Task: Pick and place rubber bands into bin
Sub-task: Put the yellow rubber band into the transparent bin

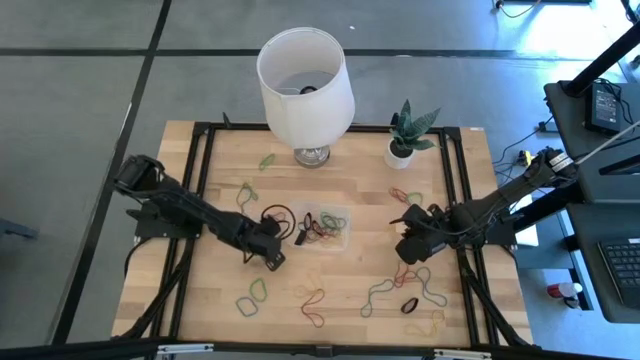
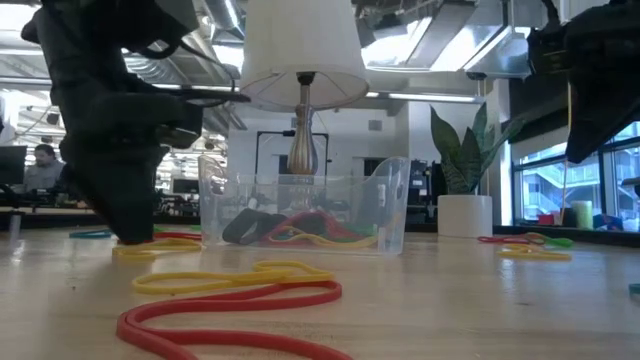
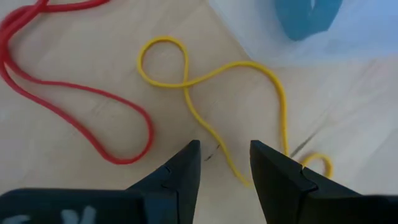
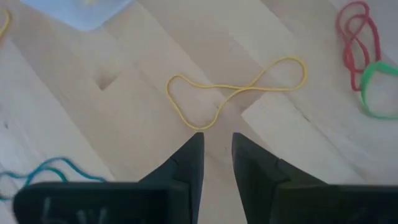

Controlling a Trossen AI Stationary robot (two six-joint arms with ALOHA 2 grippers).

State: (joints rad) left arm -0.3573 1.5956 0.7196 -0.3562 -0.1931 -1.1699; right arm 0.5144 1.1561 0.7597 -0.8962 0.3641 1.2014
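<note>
The clear bin (image 1: pixel 346 217) sits mid-table with several bands in it; its wall shows in the low view (image 2: pixel 392 205). Loose rubber bands lie around it on the wood. My left gripper (image 1: pixel 277 257) is down at the table left of the bin, open. Its fingers stand on either side of a strand of a yellow band (image 3: pixel 186 84), beside a red band (image 3: pixel 151 134). My right gripper (image 1: pixel 402 226) is right of the bin, above the table, its fingers a narrow gap apart and empty. It points at another yellow band (image 4: pixel 234 91) lying flat.
A white lampshade on a metal base (image 1: pixel 305 85) and a small potted plant (image 1: pixel 400 150) stand at the far edge. Red (image 4: pixel 354 37) and green (image 4: pixel 373 93) bands lie beyond my right gripper. More bands lie near the front edge (image 1: pixel 312 298), (image 1: pixel 420 295).
</note>
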